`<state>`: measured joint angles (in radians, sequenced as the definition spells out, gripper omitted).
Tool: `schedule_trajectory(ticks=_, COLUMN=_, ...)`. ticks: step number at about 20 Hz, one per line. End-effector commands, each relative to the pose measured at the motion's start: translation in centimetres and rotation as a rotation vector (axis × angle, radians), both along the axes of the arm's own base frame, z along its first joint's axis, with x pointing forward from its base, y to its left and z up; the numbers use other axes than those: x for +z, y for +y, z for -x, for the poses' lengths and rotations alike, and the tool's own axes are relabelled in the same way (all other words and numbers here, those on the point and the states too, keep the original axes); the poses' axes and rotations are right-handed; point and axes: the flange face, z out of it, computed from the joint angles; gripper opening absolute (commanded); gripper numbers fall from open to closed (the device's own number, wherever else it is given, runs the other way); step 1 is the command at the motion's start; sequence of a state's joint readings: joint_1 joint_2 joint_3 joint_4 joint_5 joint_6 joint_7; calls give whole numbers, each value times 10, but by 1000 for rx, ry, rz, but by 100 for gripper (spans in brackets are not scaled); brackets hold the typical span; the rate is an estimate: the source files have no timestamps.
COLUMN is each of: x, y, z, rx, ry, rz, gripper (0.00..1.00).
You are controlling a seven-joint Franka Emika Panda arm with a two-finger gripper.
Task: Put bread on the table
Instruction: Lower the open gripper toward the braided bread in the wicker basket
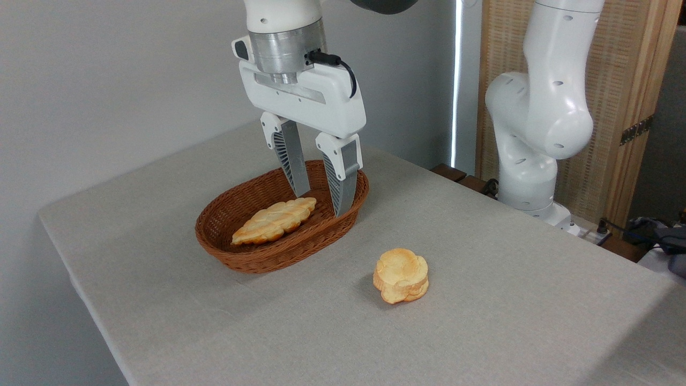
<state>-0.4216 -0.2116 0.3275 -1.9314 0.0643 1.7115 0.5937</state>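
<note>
The bread [274,220], a braided golden loaf with pointed ends, lies slanted inside the brown wicker basket [244,257] on the grey cloth table [482,300]. My gripper [321,203] hangs open over the right half of the basket. Its left finger [292,161] comes down just behind the loaf's right end, and its right finger [343,179] is near the basket's right wall. Nothing is held between them.
A small round flower-shaped bun [401,275] sits on the cloth in front of and right of the basket. The arm's white base [536,134] stands at the table's far right edge. A wall runs behind the table on the left.
</note>
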Motion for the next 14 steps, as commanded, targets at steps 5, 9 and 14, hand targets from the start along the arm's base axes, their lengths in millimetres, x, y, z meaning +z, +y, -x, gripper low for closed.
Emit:
schedule_trajectory(ticks=5, x=0, y=14, z=-1, rx=13, ry=7, rz=24, gripper=100)
schedule_trajectory(ticks=9, x=-1, y=13, z=-1, rx=12, ry=8, rz=23, gripper=100)
schedule_trajectory(ticks=14, x=-5, y=7, z=-2, rx=6, ry=16, rz=19, gripper=100)
